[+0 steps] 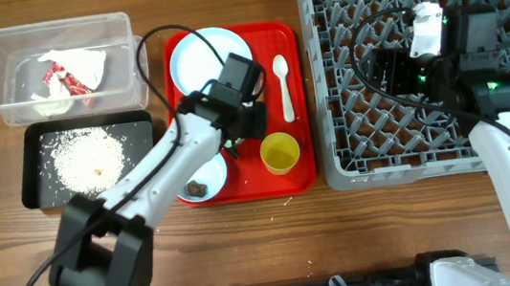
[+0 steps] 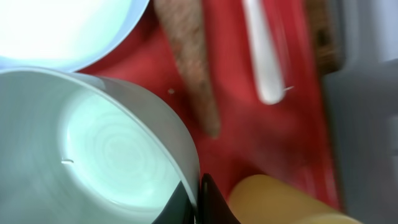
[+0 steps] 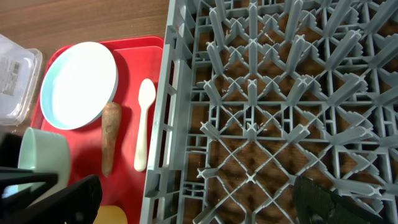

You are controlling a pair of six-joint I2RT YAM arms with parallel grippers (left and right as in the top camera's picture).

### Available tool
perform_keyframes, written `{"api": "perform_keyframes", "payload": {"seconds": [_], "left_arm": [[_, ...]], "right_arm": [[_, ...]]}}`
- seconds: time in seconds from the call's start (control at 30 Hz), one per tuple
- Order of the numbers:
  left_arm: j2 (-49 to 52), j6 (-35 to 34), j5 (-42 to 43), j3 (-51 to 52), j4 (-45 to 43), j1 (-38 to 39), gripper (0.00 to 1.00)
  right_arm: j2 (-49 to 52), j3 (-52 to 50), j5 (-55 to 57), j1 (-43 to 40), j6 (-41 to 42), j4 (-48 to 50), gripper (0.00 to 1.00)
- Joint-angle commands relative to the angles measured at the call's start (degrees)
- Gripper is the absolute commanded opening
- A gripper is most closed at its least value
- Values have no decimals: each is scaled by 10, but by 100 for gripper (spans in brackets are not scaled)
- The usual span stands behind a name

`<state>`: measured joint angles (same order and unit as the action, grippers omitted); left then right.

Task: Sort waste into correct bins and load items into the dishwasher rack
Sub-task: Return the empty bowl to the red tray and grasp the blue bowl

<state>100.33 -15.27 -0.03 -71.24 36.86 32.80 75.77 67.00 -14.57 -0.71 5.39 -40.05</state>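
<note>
Bowl (image 2: 106, 149) rim in left gripper (image 2: 198, 198); hidden overhead | spoon (image 2: 264, 56) blurred

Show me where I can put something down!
Bare wood lies below the black tray and red tray. The dishwasher rack shows bare floor. The red tray is crowded: plate, spoon, yellow cup, bowl, left gripper clamping a second bowl.

Overhead, mid-frame, the left arm (image 1: 157, 169) hides the carrot stick (image 3: 110, 140) and a bowl (image 3: 42, 155); left wrist view's all blur, spoon (image 2: 264, 56) and yellow cup (image 2: 280, 202) clipped by edges.
</note>
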Motion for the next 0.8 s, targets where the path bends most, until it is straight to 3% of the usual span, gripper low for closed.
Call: {"api": "perform_keyframes", "payload": {"seconds": [0.0,0.03,0.1,0.13,0.2,0.27,0.4,0.53,0.63,0.77], "left_arm": [[35,16,-65,-2,6,4,6],[43,16,-65,-2,3,3,8],[49,15,-66,-2,-7,1,23],[49,13,-65,-2,-15,1,25],[49,13,-66,-3,-29,1,42],[40,-4,-65,-6,-20,1,50],[-35,-22,-64,-19,36,2,51],[-127,-47,-58,-19,127,5,63],[-113,-46,-58,-16,197,5,63],[-80,-45,-53,31,181,5,61]], "right_arm": [[5,9,-5,-1,8,2,100],[5,9,-6,-1,8,2,100],[5,9,-5,-1,8,2,100],[5,9,-5,-1,8,2,100],[5,9,-6,-1,8,0,100],[5,9,-5,-1,7,-4,100],[5,9,-6,-1,8,0,100],[5,9,-6,-1,8,0,100],[5,9,-6,-1,8,1,100],[5,9,-5,-1,8,0,100]]}}
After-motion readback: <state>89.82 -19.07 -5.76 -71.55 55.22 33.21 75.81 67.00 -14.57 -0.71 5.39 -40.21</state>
